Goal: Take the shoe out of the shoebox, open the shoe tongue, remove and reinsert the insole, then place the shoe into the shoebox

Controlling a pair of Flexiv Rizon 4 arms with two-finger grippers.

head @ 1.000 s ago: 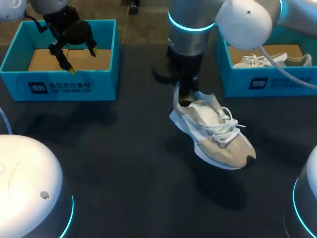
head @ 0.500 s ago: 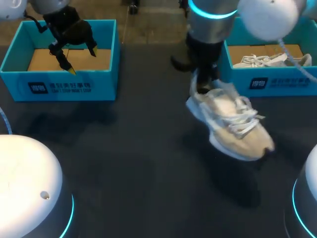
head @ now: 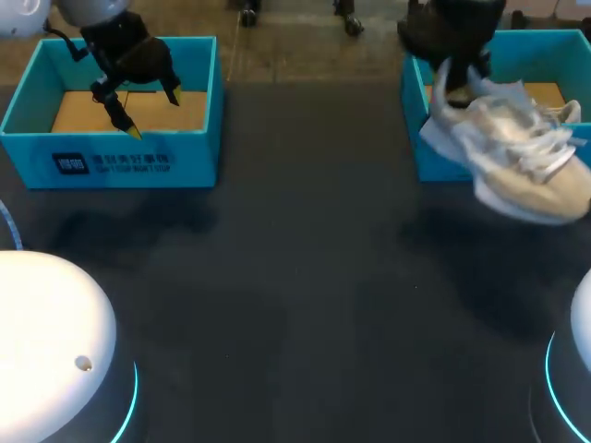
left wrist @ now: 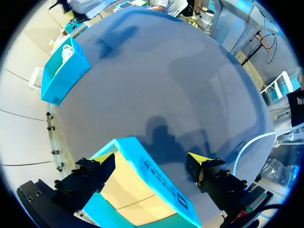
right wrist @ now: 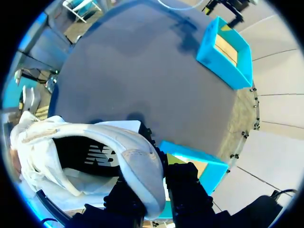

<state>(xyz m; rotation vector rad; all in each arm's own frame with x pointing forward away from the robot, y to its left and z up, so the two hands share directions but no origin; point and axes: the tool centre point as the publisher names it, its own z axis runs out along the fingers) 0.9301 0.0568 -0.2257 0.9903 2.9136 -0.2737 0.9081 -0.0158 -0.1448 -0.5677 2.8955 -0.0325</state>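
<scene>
Near edge: a white domed robot housing with a cyan light ring (head: 55, 341) sits at the left corner closest to me, and another like it is at the right corner.
Table: the dark grey matte table top (head: 295, 277) stretches between the housings and the boxes.
Shoe: the beige and white lace-up trainer (head: 517, 152) is off the table. It hangs in front of and over the front wall of the right-hand box, heel high and toe lower, pointing out to the right. From the right wrist its dark inside shows through the opening.
Right gripper: the right arm's black two-finger gripper (right wrist: 156, 187) pinches the trainer's heel collar, one finger on either side of it. One yellow tip shows beside the heel from the right wrist.
Right box: the open cyan cardboard shoebox on the right (head: 414, 138) stands at the far right of the table, just under and behind the hanging trainer.
Left box: the open cyan cardboard shoebox with a brown floor (head: 120, 161) stands at the far left, well apart from the other one.
Left gripper: the left arm's black gripper with yellow tips (head: 152, 113) hangs over that box near its front wall, with its fingers spread wide and gripping nothing.
</scene>
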